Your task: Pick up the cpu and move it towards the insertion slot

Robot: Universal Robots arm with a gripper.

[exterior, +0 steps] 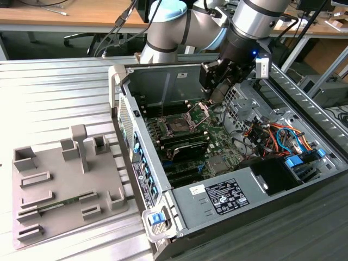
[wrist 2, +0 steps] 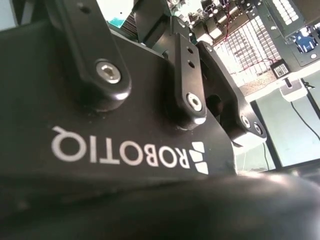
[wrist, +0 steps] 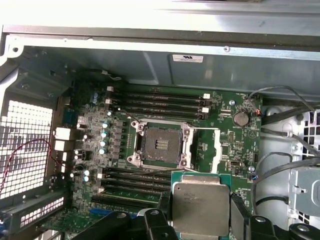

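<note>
Arm work over an open computer case (exterior: 179, 217) on a ribbed metal table (exterior: 54, 87): in the exterior view, the gripper (exterior: 215, 89) hangs inside the case, just at 1 o'clock of the insertion slot (exterior: 179, 124), whose hinged plate stands raised. A grey fixture plate (exterior: 65, 187) with plastic blocks lies at 9 o'clock of the case, close beside it.

The second wrist view gives the gripper's black body and linkage (wrist 2: 190, 95) from close up, with a perforated case panel (wrist 2: 245, 50) beyond; the fingertips are hidden there.

The first wrist view alone shows the load: the cpu (wrist: 201, 207), silvery top up, is pinched between the gripper's two black fingers (wrist: 242, 215), which close on its opposite edges. It hovers above the motherboard (wrist: 225, 145), near the insertion slot (wrist: 160, 146) but apart from it, the socket's dark centre lying open.
</note>
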